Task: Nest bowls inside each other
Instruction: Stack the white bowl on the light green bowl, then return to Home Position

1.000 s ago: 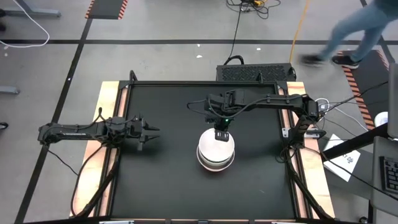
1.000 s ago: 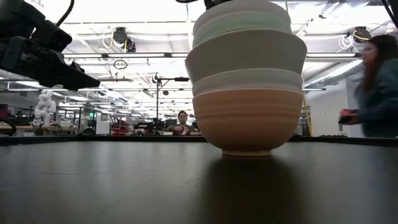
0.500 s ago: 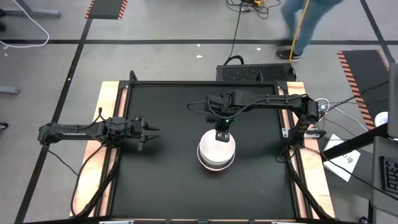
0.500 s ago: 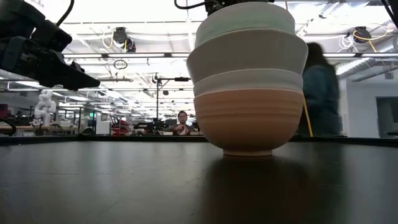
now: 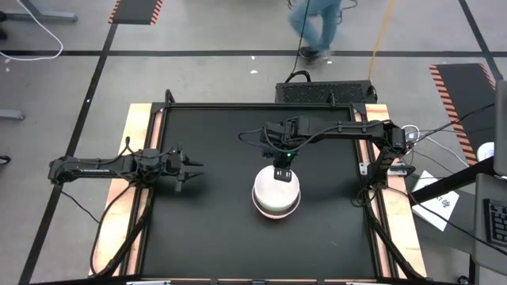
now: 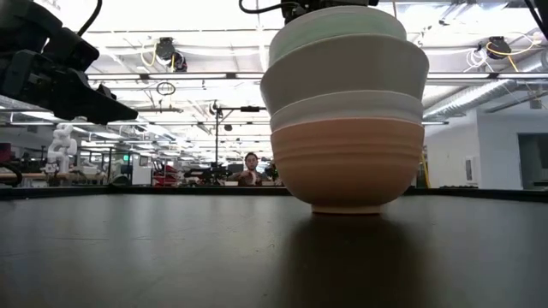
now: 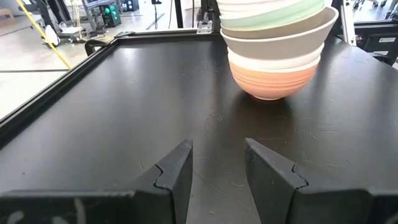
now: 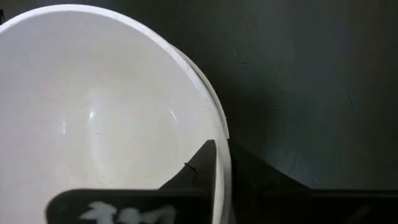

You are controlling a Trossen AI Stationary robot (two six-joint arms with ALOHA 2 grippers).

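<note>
A stack of nested bowls (image 5: pixel 276 194) stands mid-table on the foot of its salmon-orange bottom bowl (image 6: pixel 347 162). Above that sit a white bowl (image 6: pixel 347 109), a beige-grey one (image 6: pixel 342 73) and a mint green one (image 6: pixel 334 30). A white bowl (image 8: pixel 93 124) lies on top. No dark grey-brown bowl shows. My right gripper (image 5: pixel 283 172) is at the top bowl's far rim, shut on it. My left gripper (image 5: pixel 190 168) hangs open near the table's left side, well clear of the stack (image 7: pixel 273 50). My right gripper (image 8: pixel 227 180) pinches the top white bowl's rim (image 8: pixel 221 155) on the stack's far side. One finger (image 8: pixel 199 168) is inside the bowl and one is outside, and they come from above, pointing down. The bowl sits nested in the stack.
Bare black tabletop (image 5: pixel 214 229) lies all around the stack, framed by a raised black edge (image 7: pixel 56 81). A person (image 5: pixel 317 20) walks on the floor beyond the far edge. Another person (image 6: pixel 250 168) sits far off in the room.
The top white bowl has sunk lower into the mint green bowl, so less of it shows above the stack. The whole stack has slid a little along the table with my right gripper. The person beyond the table has walked leftward.
</note>
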